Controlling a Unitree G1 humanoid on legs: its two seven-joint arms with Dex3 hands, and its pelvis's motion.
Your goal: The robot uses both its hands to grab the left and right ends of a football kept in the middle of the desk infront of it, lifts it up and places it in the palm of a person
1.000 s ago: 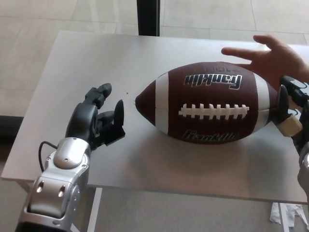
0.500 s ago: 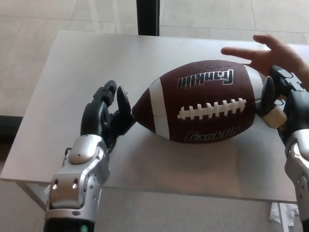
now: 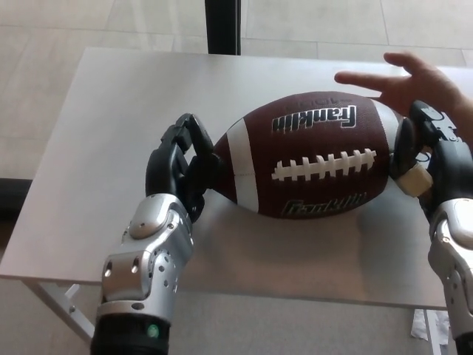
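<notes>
The ball (image 3: 310,163) lies lengthwise in the middle of the desk (image 3: 111,111), somewhat toward its right edge, laces up and its right end tipped slightly toward the far edge. It is brown leather with a white stripe near each end and white laces along the top. "Franklin" is printed in white on it twice, once above the laces and once below, the upper one upside down from this view; smaller print near the upper logo is too fine to read.

The left hand (image 3: 181,166) is cupped around the ball's left tip, its black fingers (image 3: 194,133) curled over the point and touching it, the thumb below. Its silver forearm rises from the near edge of the desk.

The right hand (image 3: 425,155) presses against the ball's right end, one black finger lying along the leather and a pale pad against it, the rest bent behind. Its forearm comes in over the near edge of the desk.

A person's hand (image 3: 410,81) is spread open, palm up, just behind the ball's right end, near the far right corner.
</notes>
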